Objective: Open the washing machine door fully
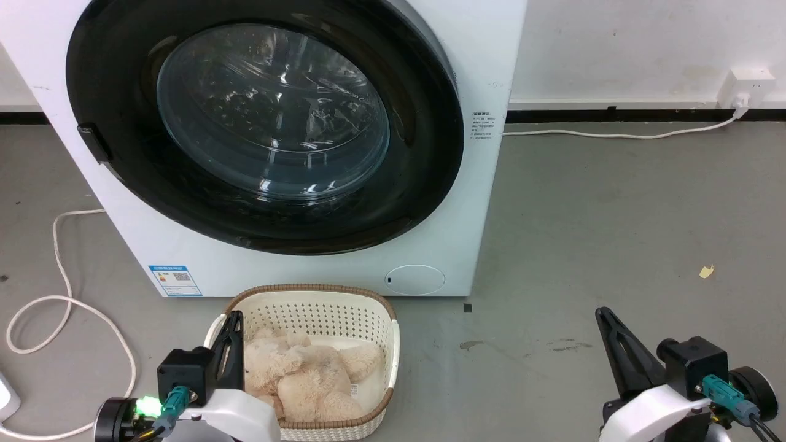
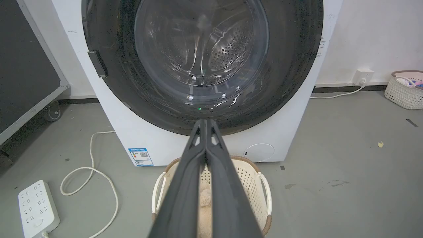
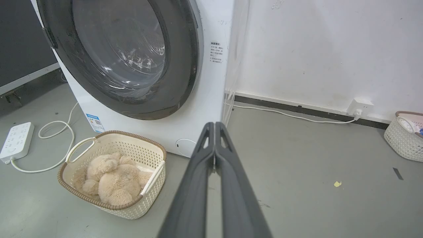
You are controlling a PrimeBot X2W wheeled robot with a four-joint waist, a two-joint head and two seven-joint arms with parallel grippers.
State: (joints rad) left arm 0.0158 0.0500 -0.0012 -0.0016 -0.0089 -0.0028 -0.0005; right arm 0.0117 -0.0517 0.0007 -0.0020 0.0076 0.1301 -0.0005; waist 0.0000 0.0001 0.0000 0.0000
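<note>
Nothing done yet: we see the washing machine door (image 1: 270,116) shut flush on the washing machine (image 1: 485,55), ahead of and above our left tool (image 1: 234,319) and right tool (image 1: 603,314), both pinched closed, empty, well short of it, so the whole swing remains.

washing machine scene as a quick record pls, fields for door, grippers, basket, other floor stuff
washing machine door: closed, flush against the washing machine
door tab: dark, on the black ring's left edge
left gripper: shut, empty, low by the basket's left rim
right gripper: shut, empty, low over the floor right of the machine
basket: white, on the floor before the machine, holding a beige plush toy
floor, left side: power strip and looped white cable
</note>
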